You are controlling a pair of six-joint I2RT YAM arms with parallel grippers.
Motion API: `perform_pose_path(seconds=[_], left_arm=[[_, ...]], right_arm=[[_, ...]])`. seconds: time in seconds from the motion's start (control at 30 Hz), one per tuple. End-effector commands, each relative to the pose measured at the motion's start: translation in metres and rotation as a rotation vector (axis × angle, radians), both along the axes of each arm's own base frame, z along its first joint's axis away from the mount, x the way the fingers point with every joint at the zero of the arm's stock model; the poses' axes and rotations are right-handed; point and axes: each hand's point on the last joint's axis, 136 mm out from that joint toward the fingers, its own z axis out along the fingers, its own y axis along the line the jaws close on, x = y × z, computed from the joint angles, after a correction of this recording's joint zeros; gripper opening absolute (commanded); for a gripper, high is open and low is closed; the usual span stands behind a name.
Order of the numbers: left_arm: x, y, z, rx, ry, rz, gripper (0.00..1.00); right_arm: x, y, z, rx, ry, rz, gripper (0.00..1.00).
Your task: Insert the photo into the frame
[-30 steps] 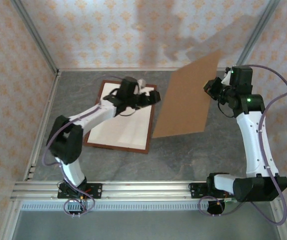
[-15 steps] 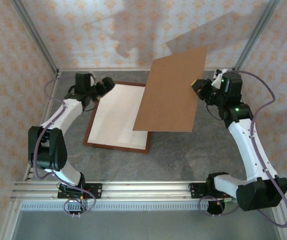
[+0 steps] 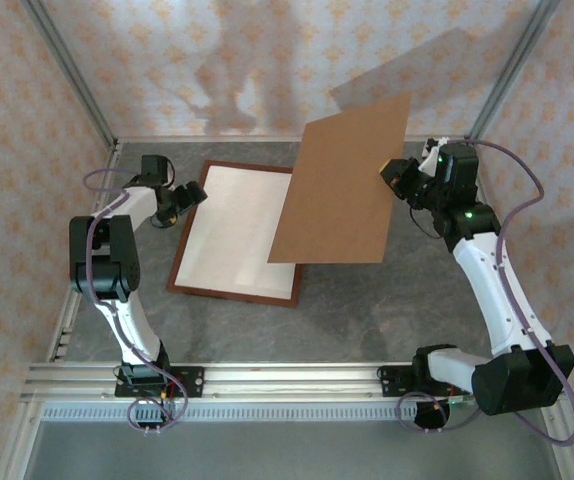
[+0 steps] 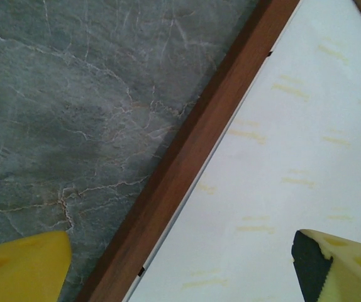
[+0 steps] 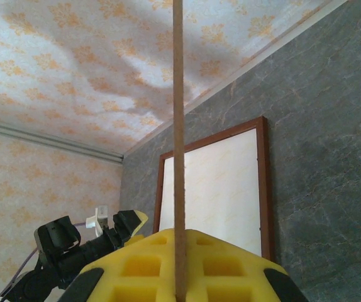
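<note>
Frame (image 3: 232, 296) of thin reddish-brown wood lies flat, pale sheet (image 3: 232, 230) inside.

Reddish-brown frame (image 3: 232, 296), brown board (image 3: 342, 185), yellow fingers (image 4: 23, 267), grey table (image 3: 367, 310).

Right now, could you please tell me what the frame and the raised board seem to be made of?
The frame: probably wood, reddish-brown with a smooth, slightly glossy finish and faint grain. The board: likely cardboard or thin fibreboard, plain matte brown, very thin seen edge-on.

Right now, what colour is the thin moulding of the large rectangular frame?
The wooden frame is reddish-brown, clearest in the left wrist view.
</note>
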Motion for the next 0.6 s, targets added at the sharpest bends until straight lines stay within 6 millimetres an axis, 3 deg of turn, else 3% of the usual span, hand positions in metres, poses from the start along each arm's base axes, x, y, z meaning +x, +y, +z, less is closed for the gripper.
perform_pose_path(seconds=[0.0, 0.07, 0.3, 0.47, 0.57], left_arm=[[0.005, -0.004, 0.005, -0.003, -0.009, -0.025, 0.91], [0.003, -0.006, -0.008, -0.011, 0.020, -0.026, 0.91], [0.001, -0.035, -0.022, -0.072, 0.032, -0.081, 0.90], [-0.004, -0.054, -0.024, -0.098, 0.032, -0.108, 0.89], [-0.011, -0.079, -0.021, -0.142, 0.007, -0.149, 0.88]], right_arm=[[0.006, 0.001, 0.028, -0.006, -0.106, 0.006, 0.00], [0.005, 0.000, 0.027, -0.014, -0.105, 0.006, 0.00], [0.005, -0.002, 0.026, -0.037, -0.102, -0.004, 0.00], [0.002, -0.007, 0.027, -0.081, -0.096, -0.009, 0.00], [-0.001, -0.014, 0.028, -0.127, -0.092, -0.028, 0.00]])
